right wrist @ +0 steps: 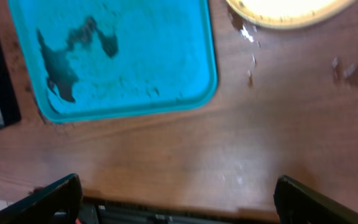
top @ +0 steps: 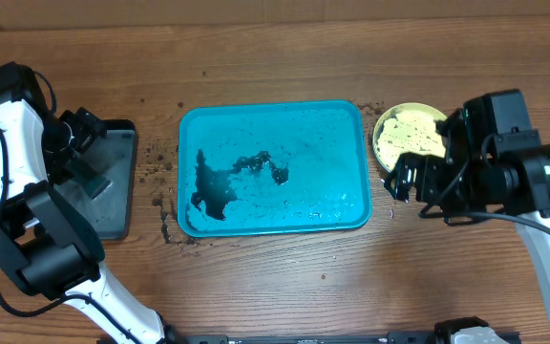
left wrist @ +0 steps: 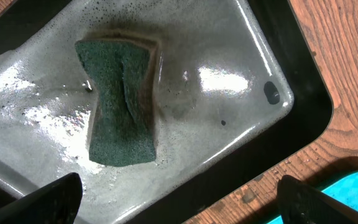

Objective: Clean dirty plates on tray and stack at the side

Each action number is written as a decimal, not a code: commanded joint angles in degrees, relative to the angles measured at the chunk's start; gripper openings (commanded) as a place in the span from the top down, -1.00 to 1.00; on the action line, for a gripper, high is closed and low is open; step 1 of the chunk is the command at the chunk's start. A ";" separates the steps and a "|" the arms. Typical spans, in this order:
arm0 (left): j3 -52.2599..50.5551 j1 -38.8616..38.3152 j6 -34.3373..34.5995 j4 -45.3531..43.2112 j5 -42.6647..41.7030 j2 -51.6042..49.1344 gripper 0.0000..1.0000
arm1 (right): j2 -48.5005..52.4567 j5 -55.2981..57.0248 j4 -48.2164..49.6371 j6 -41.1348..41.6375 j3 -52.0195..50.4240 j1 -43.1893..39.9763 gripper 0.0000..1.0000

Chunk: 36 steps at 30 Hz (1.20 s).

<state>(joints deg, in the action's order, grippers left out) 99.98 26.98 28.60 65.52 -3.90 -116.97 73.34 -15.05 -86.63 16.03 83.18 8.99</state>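
Note:
The turquoise tray [top: 285,107] lies mid-table with no plates on it, only black smears and specks; it also shows in the right wrist view [right wrist: 213,62]. The plates [top: 407,134] sit on the table right of the tray; the one I see has a yellow-green rim, and its edge shows in the right wrist view [right wrist: 284,15]. Any plates under it are hidden. My right gripper [top: 412,180] is open and empty beside the plates, over bare wood [right wrist: 176,199]. My left gripper [top: 82,143] is open and empty above the black tray [left wrist: 179,202].
A smaller black tray [top: 120,205] stands at the left, holding soapy water and a dark green sponge [left wrist: 120,106]. Its rim [left wrist: 303,81] lies close to the turquoise tray's corner. Black specks dot the wood between the two trays.

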 commanded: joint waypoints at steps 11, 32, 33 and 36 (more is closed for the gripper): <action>-0.63 -0.39 0.17 0.00 -0.17 -0.11 -0.99 | -0.15 4.20 -6.58 -0.44 1.31 -0.15 -1.00; -0.63 -0.57 0.17 0.00 -0.20 -0.11 -1.00 | -20.04 5.77 19.93 -2.78 -17.90 -0.17 -1.00; -0.63 -0.61 0.17 -0.02 -0.17 -0.11 -1.00 | -23.23 5.66 22.73 -2.78 -20.81 -0.44 -1.00; -0.63 -0.66 0.15 0.00 -0.17 -0.11 -0.99 | -33.00 4.24 32.11 -2.82 -29.79 -2.25 -1.00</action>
<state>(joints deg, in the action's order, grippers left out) 99.96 26.98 28.60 65.49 -4.05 -116.97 47.99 -9.96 -58.92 13.61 59.92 8.40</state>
